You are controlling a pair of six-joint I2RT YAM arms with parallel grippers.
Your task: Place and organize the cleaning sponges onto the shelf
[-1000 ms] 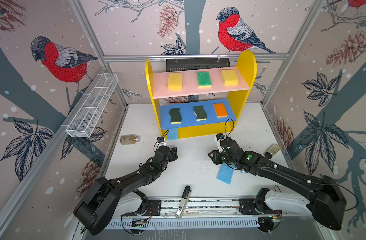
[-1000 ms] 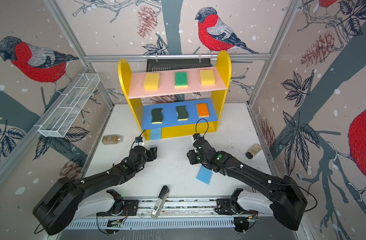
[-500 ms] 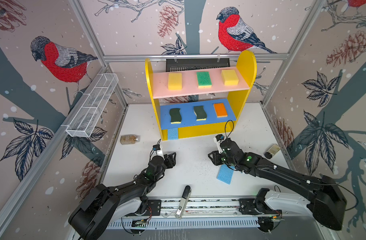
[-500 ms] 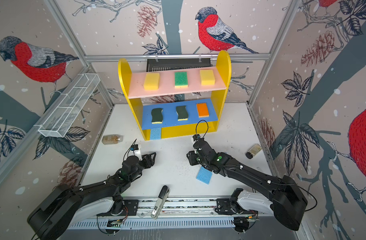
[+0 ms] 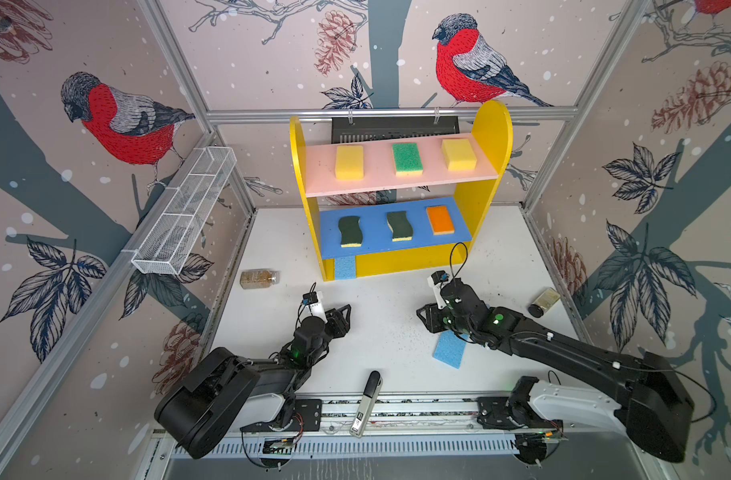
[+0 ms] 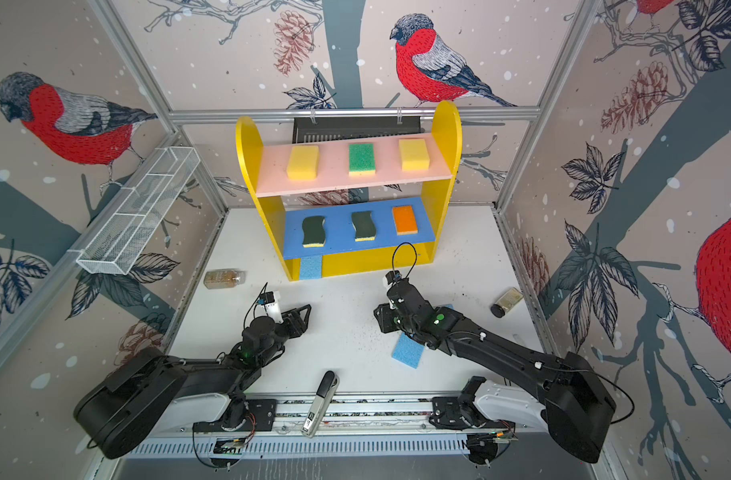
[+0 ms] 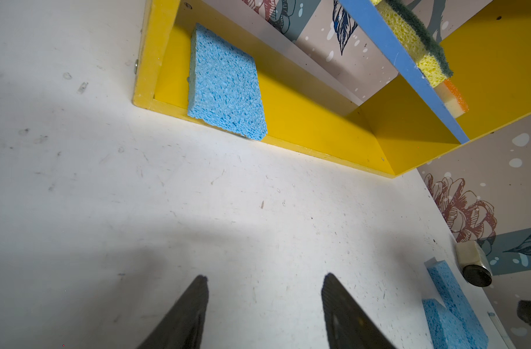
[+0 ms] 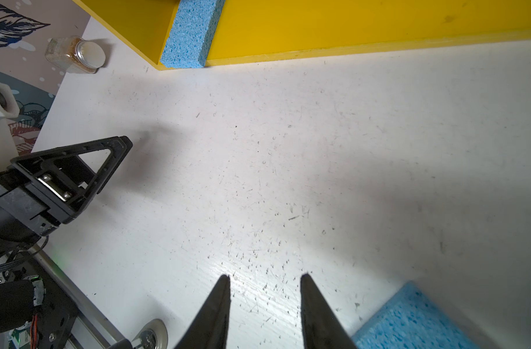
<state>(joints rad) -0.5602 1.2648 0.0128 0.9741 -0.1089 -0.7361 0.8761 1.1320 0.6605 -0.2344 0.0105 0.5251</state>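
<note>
The thin light blue rectangular sponge (image 5: pixel 449 351) lies flat on the white tabletop (image 5: pixel 388 332). The coming move seems to turn on where it sits relative to the right pincer (image 5: pixel 427 320). It is not ahead of the fingertips but behind them, on the robot's base side, with one end tucked under the black wrist. The right pincer points across the table toward the middle, jaws moderately parted with nothing between them. It would likely have to draw back and turn before closing on the sponge.

In both top views the sponge's long axis runs roughly from the shelf side toward the front rail, slightly skewed. A grip across the narrower width looks the better fit.

A second light blue sponge (image 7: pixel 445 278) shows in the left wrist view close by the first. From above the right arm hides most of it.

The left pincer (image 5: pixel 343 316) is well apart, across the table, jaws also parted and empty, so the right arm is plainly nearer.

On the small shelf with yellow round-topped sides (image 5: pixel 492 137), a matching blue sponge (image 5: pixel 345 267) lies at the left end of the yellow base (image 5: pixel 405 261). The rest of that base is bare.
</note>
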